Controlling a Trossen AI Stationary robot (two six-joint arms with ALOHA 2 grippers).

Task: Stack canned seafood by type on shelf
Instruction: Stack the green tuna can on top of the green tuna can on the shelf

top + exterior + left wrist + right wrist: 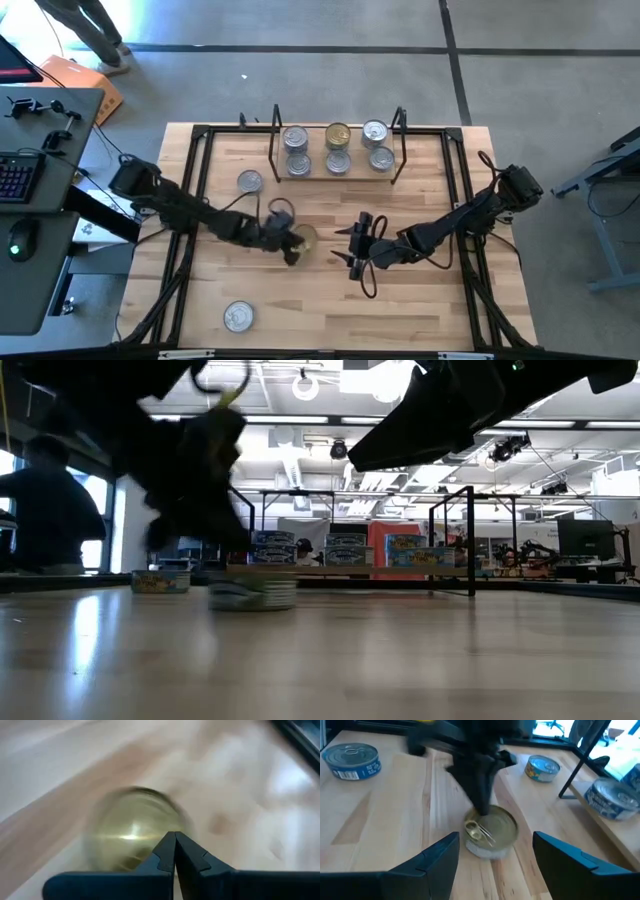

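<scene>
A gold-lidded tin lies flat on the table's middle, its pull tab up. My left gripper is shut, its tips down at the tin's left rim. My right gripper hovers open just right of the tin, one finger on each side of it and short of it. The shelf at the far middle holds three pairs of tins: silver, gold-topped, silver. My left gripper's shut fingertips slant down from the table's left onto the edge of the gold lid, on the side away from my right gripper. Blur hides whether they touch the rim or stand just above it. The tin rests flat on the wood.
One loose silver tin lies left of the shelf and another near the front left. A black frame runs around the tabletop. A person stands beyond the table's left side, by a desk with a keyboard.
</scene>
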